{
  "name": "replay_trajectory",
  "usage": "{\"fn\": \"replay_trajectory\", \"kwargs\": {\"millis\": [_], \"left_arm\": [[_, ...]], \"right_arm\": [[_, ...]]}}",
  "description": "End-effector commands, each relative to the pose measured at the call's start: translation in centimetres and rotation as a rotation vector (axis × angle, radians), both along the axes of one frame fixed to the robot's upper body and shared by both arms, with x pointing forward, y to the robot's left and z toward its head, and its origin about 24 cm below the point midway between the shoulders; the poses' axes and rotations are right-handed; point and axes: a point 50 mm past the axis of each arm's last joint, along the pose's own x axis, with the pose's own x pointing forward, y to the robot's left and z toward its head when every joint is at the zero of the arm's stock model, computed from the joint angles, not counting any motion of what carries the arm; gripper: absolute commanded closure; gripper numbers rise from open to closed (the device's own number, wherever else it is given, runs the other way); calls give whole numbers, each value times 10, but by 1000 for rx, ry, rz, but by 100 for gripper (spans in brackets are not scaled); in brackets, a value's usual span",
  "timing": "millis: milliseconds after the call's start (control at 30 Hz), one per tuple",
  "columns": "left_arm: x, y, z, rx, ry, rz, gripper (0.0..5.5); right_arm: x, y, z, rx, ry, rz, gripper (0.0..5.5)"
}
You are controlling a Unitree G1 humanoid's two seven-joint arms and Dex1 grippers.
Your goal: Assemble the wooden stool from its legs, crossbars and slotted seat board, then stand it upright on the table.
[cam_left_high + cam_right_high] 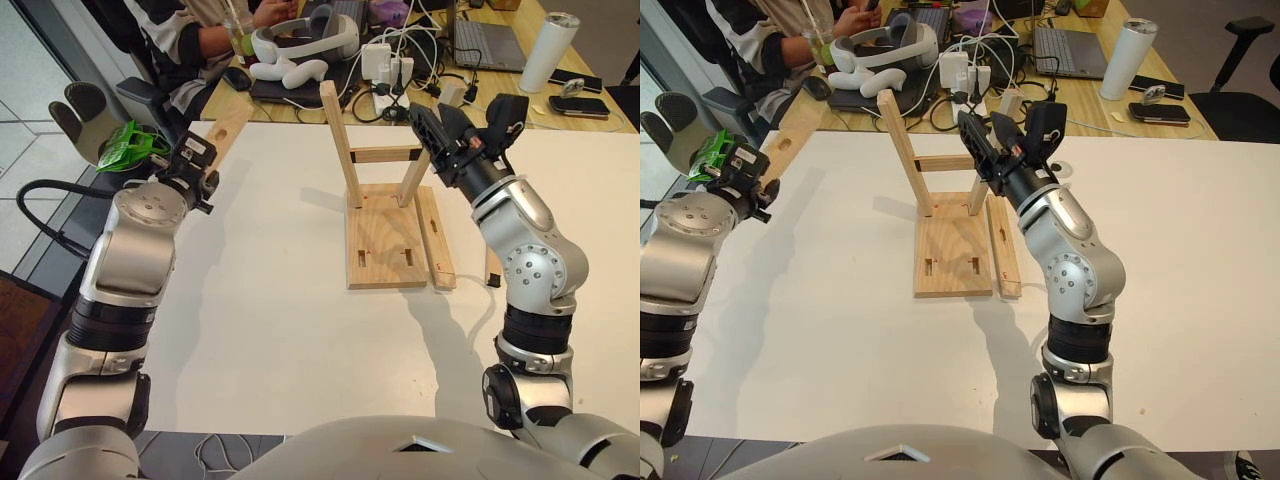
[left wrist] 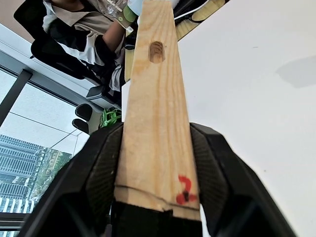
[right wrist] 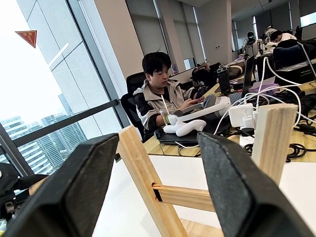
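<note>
The left hand pinches a loose wooden leg over the counter's far left edge. The right hand, fingers spread, hovers just beside the leg-and-crossbar frame, which stands on the slotted seat board lying flat mid-counter. Another leg lies along the board's right side.

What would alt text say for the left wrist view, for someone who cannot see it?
The left tool clamps a flat wooden stool piece; the piece has an oval slot near its far end and a red mark near the grip. The white table spreads behind it.
</note>
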Motion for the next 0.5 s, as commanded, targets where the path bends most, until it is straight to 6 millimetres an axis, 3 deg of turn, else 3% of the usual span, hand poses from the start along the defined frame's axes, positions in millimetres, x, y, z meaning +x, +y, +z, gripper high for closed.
{"fn": "replay_trajectory", "kwargs": {"millis": [33,100,233,500], "left_arm": [[9,4,58,32,-280,32,346],[10,2,84,1,-400,28,346],[6,-15,112,-145,-534,-66,346],[-28,-89,111,-476,-489,-589,346]], "right_arm": [[3,0,13,51,-26,32,251],[4,0,17,72,-36,52,251],[3,2,22,112,-39,100,251],[-8,-7,43,388,-15,309,251]]}}
